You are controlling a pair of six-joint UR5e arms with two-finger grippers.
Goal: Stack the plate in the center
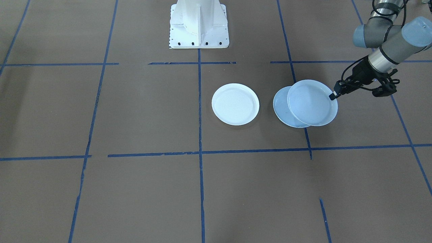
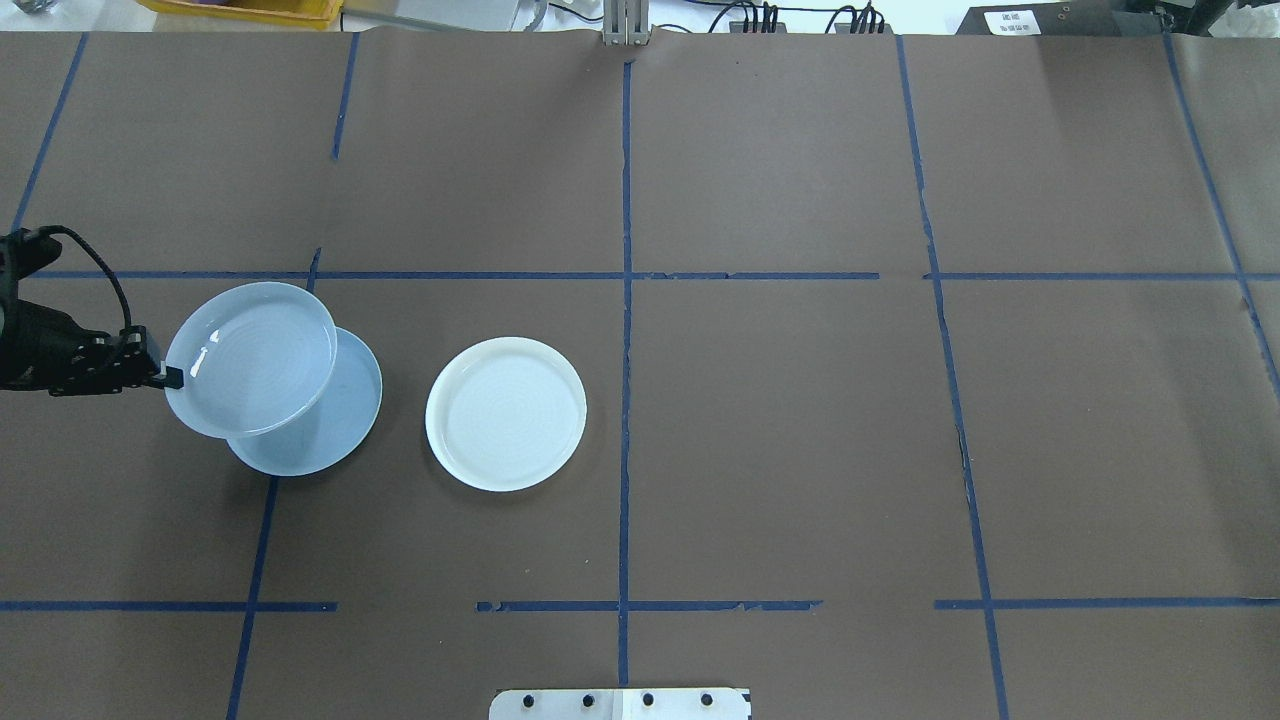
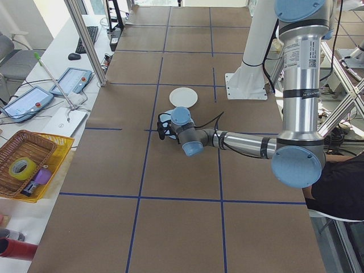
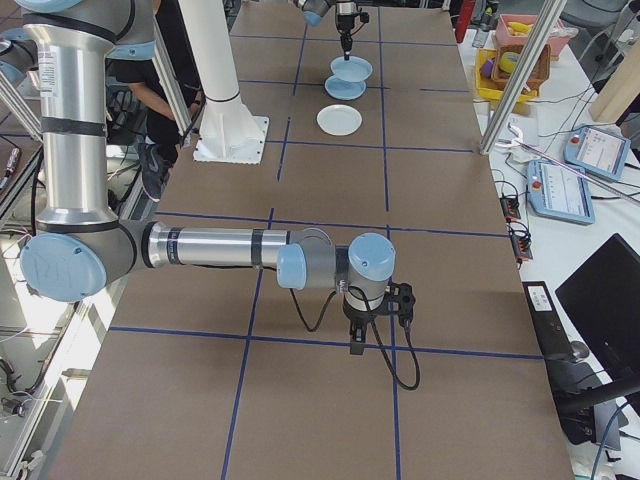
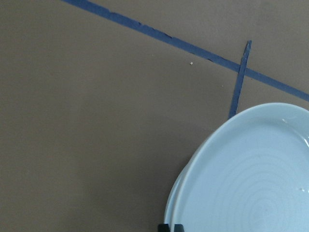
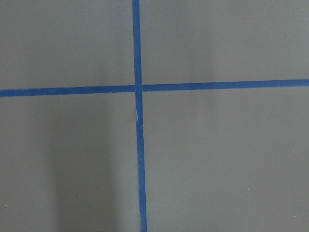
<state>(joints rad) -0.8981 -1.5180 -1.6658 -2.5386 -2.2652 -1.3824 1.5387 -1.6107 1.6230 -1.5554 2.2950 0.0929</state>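
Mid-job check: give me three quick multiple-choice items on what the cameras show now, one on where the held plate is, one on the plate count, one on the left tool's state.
1. Where is the ringed plate?
A. Flat on the white plate
B. Lifted, partly over the smooth blue-grey plate
C. At the far right end of the table

2. How many plates are in view?
A. Two
B. Three
C. Four

3. What is the left tool doing?
A. Shut on the ringed plate's rim
B. Open above the white plate
C. Out of view

Answers:
1. B: it overlaps the smooth blue-grey plate, which lies on the table.
2. B: the ringed one, the smooth one and the white plate.
3. A: its tips pinch the rim on the side away from the white plate.
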